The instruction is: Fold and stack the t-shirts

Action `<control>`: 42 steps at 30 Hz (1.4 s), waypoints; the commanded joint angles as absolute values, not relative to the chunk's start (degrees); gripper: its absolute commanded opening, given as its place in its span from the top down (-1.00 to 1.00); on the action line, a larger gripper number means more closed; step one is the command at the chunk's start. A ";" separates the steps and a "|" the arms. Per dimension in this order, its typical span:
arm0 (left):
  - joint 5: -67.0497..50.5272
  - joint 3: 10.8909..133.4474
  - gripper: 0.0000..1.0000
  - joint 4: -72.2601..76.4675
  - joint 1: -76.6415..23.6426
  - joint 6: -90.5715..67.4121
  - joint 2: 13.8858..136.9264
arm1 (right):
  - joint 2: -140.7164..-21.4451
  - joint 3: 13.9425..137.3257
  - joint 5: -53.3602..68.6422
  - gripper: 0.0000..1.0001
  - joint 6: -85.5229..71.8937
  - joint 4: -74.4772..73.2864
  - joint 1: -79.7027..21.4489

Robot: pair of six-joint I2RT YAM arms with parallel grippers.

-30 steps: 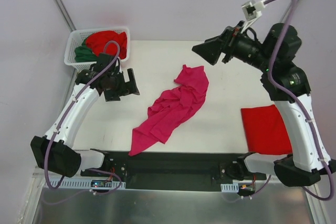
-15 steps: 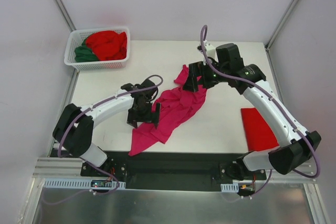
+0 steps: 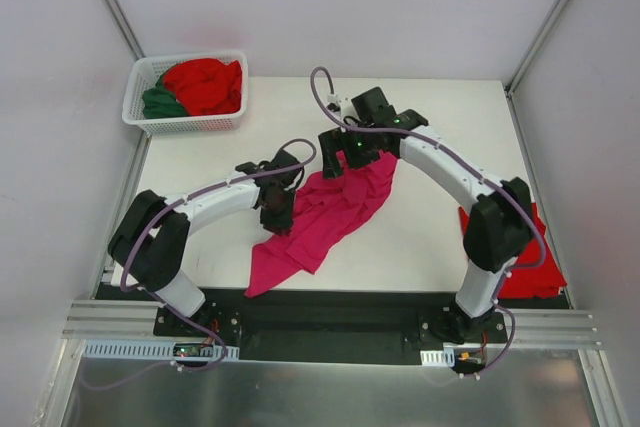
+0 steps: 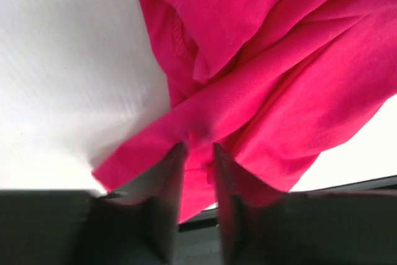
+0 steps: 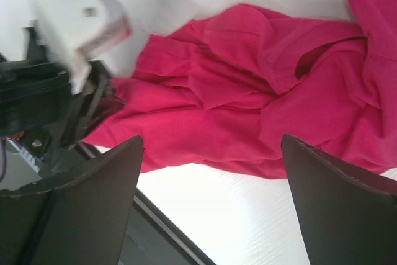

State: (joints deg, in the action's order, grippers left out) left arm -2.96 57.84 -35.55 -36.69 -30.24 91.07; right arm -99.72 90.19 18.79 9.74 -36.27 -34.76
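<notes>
A crumpled magenta t-shirt [image 3: 335, 209] lies slantwise in the middle of the white table [image 3: 430, 217]. My left gripper [image 3: 277, 209] sits at the shirt's left edge. In the left wrist view it [image 4: 198, 149] is shut on a fold of the magenta t-shirt [image 4: 260, 72], and cloth fills the narrow gap between its fingers. My right gripper [image 3: 342, 154] hovers over the shirt's upper end. Seen from the right wrist, it [image 5: 211, 144] stands wide open with nothing between its fingers, just above the magenta t-shirt [image 5: 248, 110].
A white lattice basket [image 3: 134, 113] at the back left holds red t-shirts [image 3: 205, 82] and a dark green one [image 3: 160, 102]. A folded red t-shirt [image 3: 540, 267] lies at the right edge, partly behind the right arm. The left arm's wrist [image 5: 80, 17] shows in the right wrist view.
Both arms have swung in from the sides to the magenta t-shirt. The left gripper came down on its left edge and closed on a fold. The right gripper stayed open.
</notes>
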 commanded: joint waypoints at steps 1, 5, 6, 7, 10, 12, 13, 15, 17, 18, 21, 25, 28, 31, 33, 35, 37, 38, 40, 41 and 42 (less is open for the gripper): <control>-4.13 55.11 0.81 -31.99 -36.56 -30.76 90.18 | -104.14 95.27 16.70 -0.93 11.16 -36.30 -34.63; -5.10 49.33 1.00 -31.99 -36.65 -31.81 82.91 | -107.92 97.20 17.22 -0.93 11.25 -36.47 -34.63; -4.84 48.35 1.00 -32.08 -36.65 -32.34 81.23 | -108.63 97.64 17.31 -0.93 11.25 -36.39 -34.72; -4.83 47.56 1.00 -32.25 -36.56 -32.69 79.56 | -109.76 97.82 17.49 -0.93 11.16 -36.30 -34.63; -5.45 45.53 1.00 -32.95 -36.65 -33.92 73.84 | -111.35 98.79 17.23 -0.93 10.99 -35.77 -34.72; -5.89 45.09 1.00 -33.57 -36.56 -35.15 70.41 | -113.37 99.84 15.65 -0.93 10.81 -35.95 -34.98; -5.98 45.17 1.00 -34.18 -36.56 -35.68 69.36 | -114.16 101.41 13.99 -0.93 10.55 -36.47 -34.98; -6.06 45.35 1.00 -34.71 -36.65 -36.56 66.54 | -116.18 102.56 12.14 -0.93 10.72 -37.87 -35.07; -5.71 45.96 1.00 -35.50 -36.65 -36.91 64.44 | -116.72 102.75 8.71 -0.93 11.16 -38.32 -35.07; -5.63 46.14 1.00 -35.86 -36.65 -36.91 63.99 | -117.07 102.57 7.66 -0.93 11.25 -38.49 -34.89; -4.22 46.76 0.96 -37.53 -36.65 -37.18 61.79 | -118.21 102.22 5.37 -0.94 11.25 -39.63 -34.89; -2.46 47.37 0.79 -40.34 -36.56 -37.88 58.11 | -118.92 100.46 4.56 -0.74 10.28 -40.78 -34.89; -1.85 47.81 0.72 -41.57 -36.56 -38.23 56.43 | -118.65 99.41 6.49 0.04 10.02 -39.55 -35.24; -1.23 47.81 0.71 -42.19 -36.56 -38.14 56.42 | -119.18 100.89 9.74 0.37 9.76 -39.11 -35.24; -0.97 47.99 0.70 -42.36 -36.56 -37.88 56.86 | -120.06 102.47 11.42 0.48 10.02 -39.20 -35.24; -0.97 48.34 0.70 -42.45 -36.56 -37.79 57.57 | -120.93 103.45 12.13 0.56 9.67 -39.81 -35.33; -0.88 48.95 0.70 -42.45 -36.56 -37.44 58.18 | -121.11 103.97 12.22 0.79 9.58 -39.81 -35.33; -0.79 49.22 0.70 -42.45 -36.56 -37.18 58.27 | -121.46 104.15 12.30 0.95 9.58 -39.90 -35.42; -0.62 49.65 0.70 -42.45 -36.47 -36.83 58.62 | -121.81 105.90 12.74 0.98 9.41 -40.78 -35.25; -0.44 49.66 0.70 -42.45 -36.56 -36.57 58.71 | -121.64 106.43 12.57 0.98 9.14 -41.39 -35.24; -0.44 49.83 0.69 -42.45 -36.48 -36.48 58.71 | -120.60 106.96 12.74 0.98 8.97 -41.57 -35.16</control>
